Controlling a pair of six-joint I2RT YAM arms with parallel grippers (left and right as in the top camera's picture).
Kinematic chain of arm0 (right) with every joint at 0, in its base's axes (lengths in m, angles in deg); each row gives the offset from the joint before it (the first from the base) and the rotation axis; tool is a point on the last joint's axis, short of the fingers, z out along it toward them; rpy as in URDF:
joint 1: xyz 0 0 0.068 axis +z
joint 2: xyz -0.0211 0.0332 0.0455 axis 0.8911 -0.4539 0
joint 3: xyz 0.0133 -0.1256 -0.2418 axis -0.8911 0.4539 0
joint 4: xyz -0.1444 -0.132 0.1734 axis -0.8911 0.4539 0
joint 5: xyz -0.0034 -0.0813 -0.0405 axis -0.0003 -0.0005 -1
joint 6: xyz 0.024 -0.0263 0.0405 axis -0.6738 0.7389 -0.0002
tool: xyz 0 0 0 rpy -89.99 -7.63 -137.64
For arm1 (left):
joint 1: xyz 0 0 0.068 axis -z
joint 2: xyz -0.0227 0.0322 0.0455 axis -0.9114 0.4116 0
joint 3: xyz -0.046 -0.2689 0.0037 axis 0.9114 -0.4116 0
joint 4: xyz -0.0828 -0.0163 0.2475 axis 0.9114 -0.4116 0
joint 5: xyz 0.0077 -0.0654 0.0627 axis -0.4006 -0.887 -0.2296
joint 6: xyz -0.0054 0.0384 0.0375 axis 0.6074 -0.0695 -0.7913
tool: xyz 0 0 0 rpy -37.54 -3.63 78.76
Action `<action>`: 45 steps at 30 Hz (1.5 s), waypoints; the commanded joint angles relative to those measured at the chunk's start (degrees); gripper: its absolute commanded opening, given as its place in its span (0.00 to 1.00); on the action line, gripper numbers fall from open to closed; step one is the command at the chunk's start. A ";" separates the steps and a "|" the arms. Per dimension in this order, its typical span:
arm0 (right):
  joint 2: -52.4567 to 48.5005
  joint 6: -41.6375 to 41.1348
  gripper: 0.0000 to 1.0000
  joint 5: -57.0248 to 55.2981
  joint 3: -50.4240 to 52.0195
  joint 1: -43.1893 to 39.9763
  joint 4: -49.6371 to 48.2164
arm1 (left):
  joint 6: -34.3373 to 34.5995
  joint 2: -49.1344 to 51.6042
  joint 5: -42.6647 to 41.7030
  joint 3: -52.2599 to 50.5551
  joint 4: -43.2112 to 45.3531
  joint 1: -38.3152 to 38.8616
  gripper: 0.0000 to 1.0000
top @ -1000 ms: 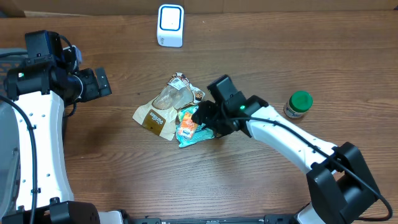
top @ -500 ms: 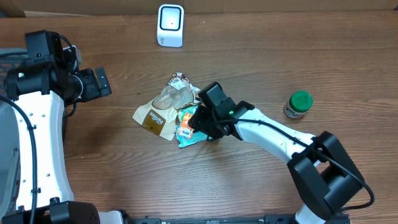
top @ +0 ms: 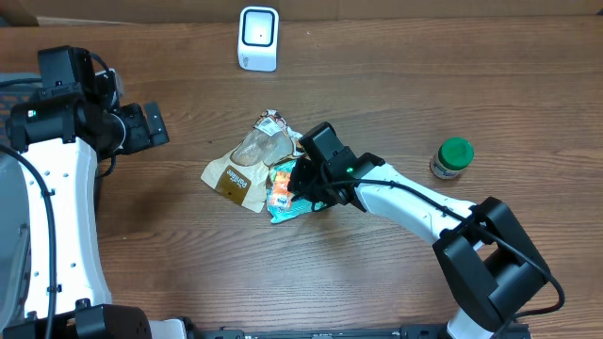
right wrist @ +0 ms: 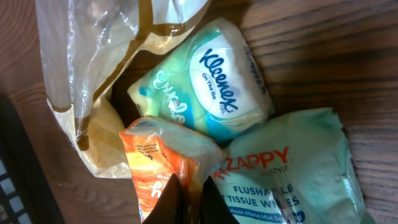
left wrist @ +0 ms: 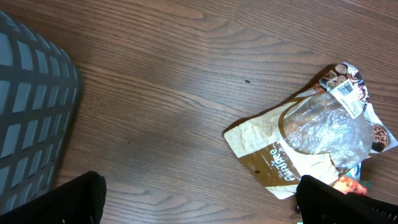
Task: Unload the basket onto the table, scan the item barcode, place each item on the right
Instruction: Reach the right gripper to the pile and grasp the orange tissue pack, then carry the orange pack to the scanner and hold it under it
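While the right gripper (right wrist: 181, 198) has its jaws pressed together on the lower edge of the orange packet (right wrist: 163, 155), that packet lies in the small pile at the centre of the desk (top: 396, 75). Touching it are a Kleenex pack (right wrist: 208, 87), a teal wipes pack (right wrist: 292, 180) and a brown bag (top: 236, 174). The white scanner (top: 258, 38) stands at the top of the overhead frame, well apart. The left gripper (top: 149, 125), at the upper left, is spread wide.

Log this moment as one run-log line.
right pincer: shut on orange pouch | left pincer: open, empty | scanner: pouch not yet presented
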 commanded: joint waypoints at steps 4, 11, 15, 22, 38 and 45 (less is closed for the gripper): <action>-0.63 9.55 0.04 7.02 -0.20 -0.22 -0.83 | -0.68 -0.33 -0.17 0.31 0.04 0.39 1.00; 4.70 22.56 0.04 28.04 -2.60 -5.25 -1.31 | -0.68 -0.33 -0.17 0.31 0.04 0.39 1.00; 9.70 24.00 0.04 39.28 -2.60 -10.19 -2.73 | -0.68 -0.33 -0.17 0.31 0.04 0.39 1.00; 15.15 23.52 0.04 54.86 -2.60 -19.02 -4.74 | -0.68 -0.33 -0.15 0.31 0.04 0.39 1.00; 15.85 12.94 0.04 70.75 -2.62 -29.97 -8.57 | -0.68 -0.33 -0.17 0.31 0.07 0.39 1.00; 15.85 10.80 0.04 70.23 -2.62 -29.97 -9.51 | -0.68 -0.33 -0.17 0.31 0.04 0.39 1.00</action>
